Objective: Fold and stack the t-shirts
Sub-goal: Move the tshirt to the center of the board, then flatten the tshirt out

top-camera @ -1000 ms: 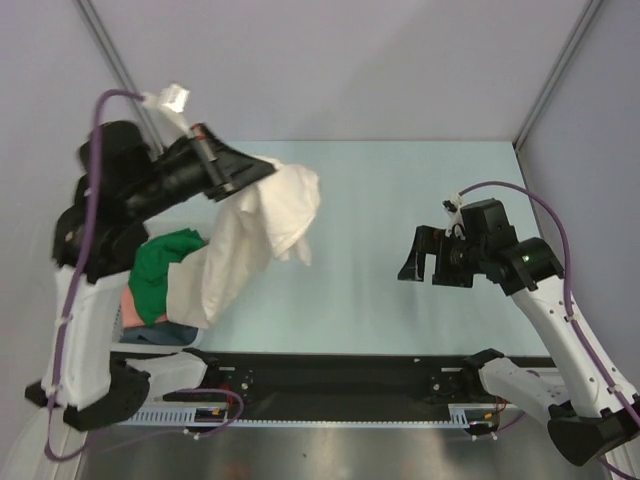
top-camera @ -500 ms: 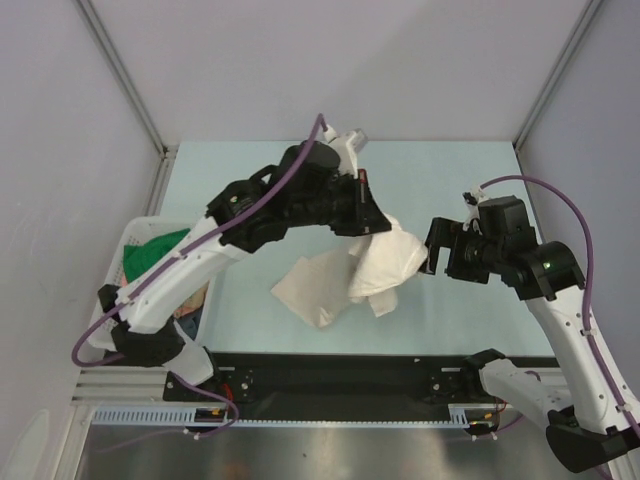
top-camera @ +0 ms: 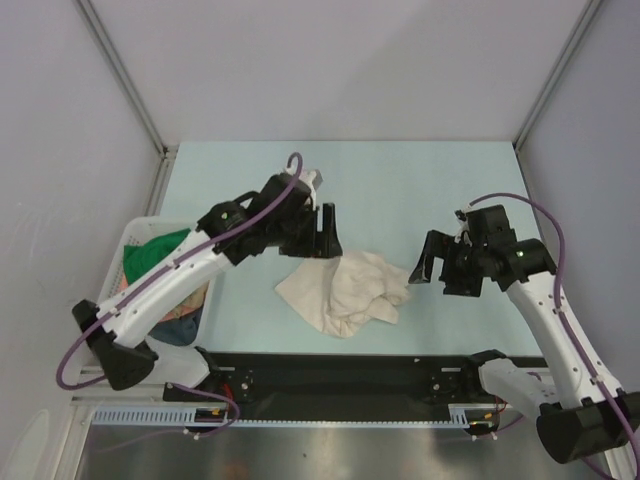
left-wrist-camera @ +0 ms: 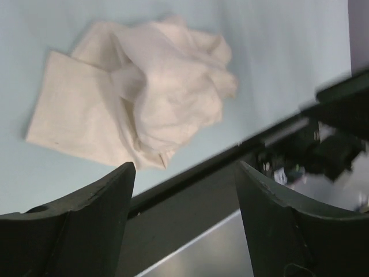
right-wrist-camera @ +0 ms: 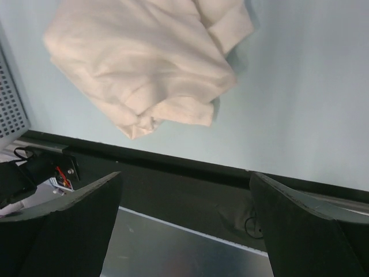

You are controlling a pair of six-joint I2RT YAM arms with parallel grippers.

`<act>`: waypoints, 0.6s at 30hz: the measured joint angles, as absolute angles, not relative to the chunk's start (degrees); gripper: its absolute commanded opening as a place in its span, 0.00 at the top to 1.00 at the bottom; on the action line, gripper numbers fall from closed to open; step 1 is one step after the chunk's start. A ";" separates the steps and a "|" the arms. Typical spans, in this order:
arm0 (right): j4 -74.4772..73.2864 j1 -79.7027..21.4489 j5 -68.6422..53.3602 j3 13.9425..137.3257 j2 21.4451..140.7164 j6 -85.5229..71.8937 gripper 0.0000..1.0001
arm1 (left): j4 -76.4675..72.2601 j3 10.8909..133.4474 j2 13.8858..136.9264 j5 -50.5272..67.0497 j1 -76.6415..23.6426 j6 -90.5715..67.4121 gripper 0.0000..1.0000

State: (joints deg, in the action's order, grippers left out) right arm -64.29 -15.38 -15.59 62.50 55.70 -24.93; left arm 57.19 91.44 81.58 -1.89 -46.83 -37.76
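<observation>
Cream t-shirt (top-camera: pixel 345 290) lies crumpled and unfolded on your worktop (top-camera: pixel 420 180), close to its near edge. Your left jaws stand wide apart and empty just beyond it; your right jaws, apart too, hover beside it. Green t-shirt (top-camera: pixel 150 255) sits in the basket (top-camera: pixel 131 237).

In the top view, at 8 o'clock, the left arm (top-camera: pixel 170 280) covers much of the basket (top-camera: pixel 138 228) and part of the green t-shirt (top-camera: pixel 150 255). The cream t-shirt (top-camera: pixel 345 290) lies bunched, its sleeves and collar lost in folds. The left wrist view blurs toward 3 o'clock, and the left claw (left-wrist-camera: pixel 184 170) is cut off at 6 o'clock
</observation>
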 measured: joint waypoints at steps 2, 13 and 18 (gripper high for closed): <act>-63.02 -13.63 -16.82 59.81 57.12 -25.02 0.06 | 53.41 84.95 77.25 0.95 -49.10 -36.58 0.36; -49.95 -9.15 -24.86 49.23 71.64 -24.67 0.30 | 44.03 79.18 97.56 3.73 -59.59 -28.29 0.30; -43.64 -9.28 -27.94 43.24 75.70 -25.82 0.28 | 45.43 79.13 99.85 0.30 -62.28 -26.35 0.41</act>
State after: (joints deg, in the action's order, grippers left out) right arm -43.64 -9.28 -27.94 43.24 75.70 -25.82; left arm 45.43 79.13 99.85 0.30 -62.28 -26.35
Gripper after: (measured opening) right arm 0.721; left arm 0.626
